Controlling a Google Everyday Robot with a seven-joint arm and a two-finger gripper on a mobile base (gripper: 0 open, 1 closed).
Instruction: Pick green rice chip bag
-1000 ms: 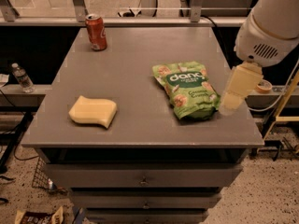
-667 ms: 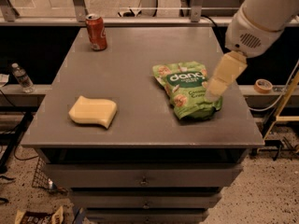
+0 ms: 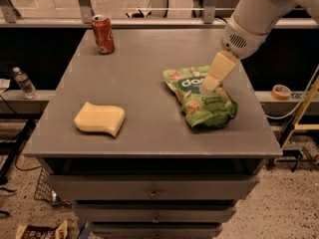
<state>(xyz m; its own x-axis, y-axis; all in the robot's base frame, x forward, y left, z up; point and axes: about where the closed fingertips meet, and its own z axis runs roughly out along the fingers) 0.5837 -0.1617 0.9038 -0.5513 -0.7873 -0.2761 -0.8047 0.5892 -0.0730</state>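
The green rice chip bag [image 3: 199, 101] lies flat on the right half of the grey table [image 3: 144, 83], with white lettering on a darker band. My gripper [image 3: 213, 79] hangs from the white arm that comes in from the upper right. Its pale tip is over the bag's upper middle and covers part of the lettering. I cannot tell whether it touches the bag.
A yellow wavy sponge [image 3: 100, 118] lies at the front left of the table. A red soda can [image 3: 103, 34] stands at the back left. A water bottle [image 3: 24, 82] stands on a ledge to the left, a tape roll [image 3: 282, 91] on a ledge to the right. Drawers are below.
My gripper has moved left and toward the back, from beside the bag's right edge to over its upper middle. The bag, sponge and can have not moved.
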